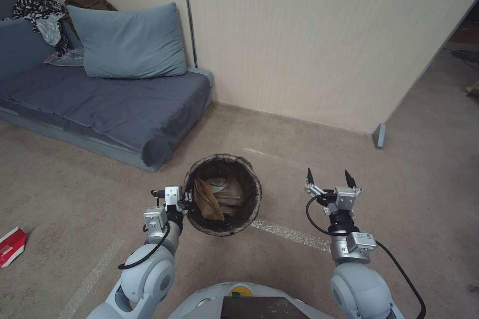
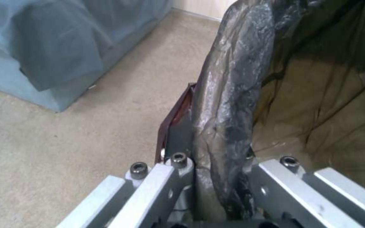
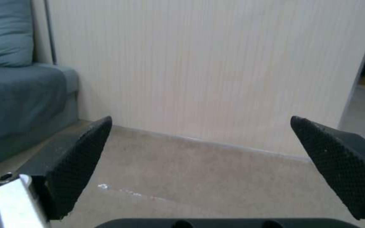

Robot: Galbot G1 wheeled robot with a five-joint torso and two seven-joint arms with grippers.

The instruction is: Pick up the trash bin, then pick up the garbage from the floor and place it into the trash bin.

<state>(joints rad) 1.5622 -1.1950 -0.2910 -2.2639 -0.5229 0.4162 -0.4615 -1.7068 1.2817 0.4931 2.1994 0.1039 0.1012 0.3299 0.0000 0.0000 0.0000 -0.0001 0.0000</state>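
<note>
Trash bin (image 1: 223, 194) sits on the beige carpet (image 1: 309, 159) in front of the robot, near the corner of the grey-blue sofa bed (image 1: 115, 104). Its rim is wrapped with a dark bag liner (image 2: 229, 95), and a tan paper (image 1: 205, 201) lies inside. The left gripper (image 1: 185, 198) is closed on the near-left rim, with the liner pinched between its fingers. The right gripper (image 1: 331, 178) hangs above the carpet to the right of the bin, its fingers (image 3: 81, 161) wide apart and holding nothing. A red-and-white packet (image 1: 11, 246) lies on the floor far to the left.
</note>
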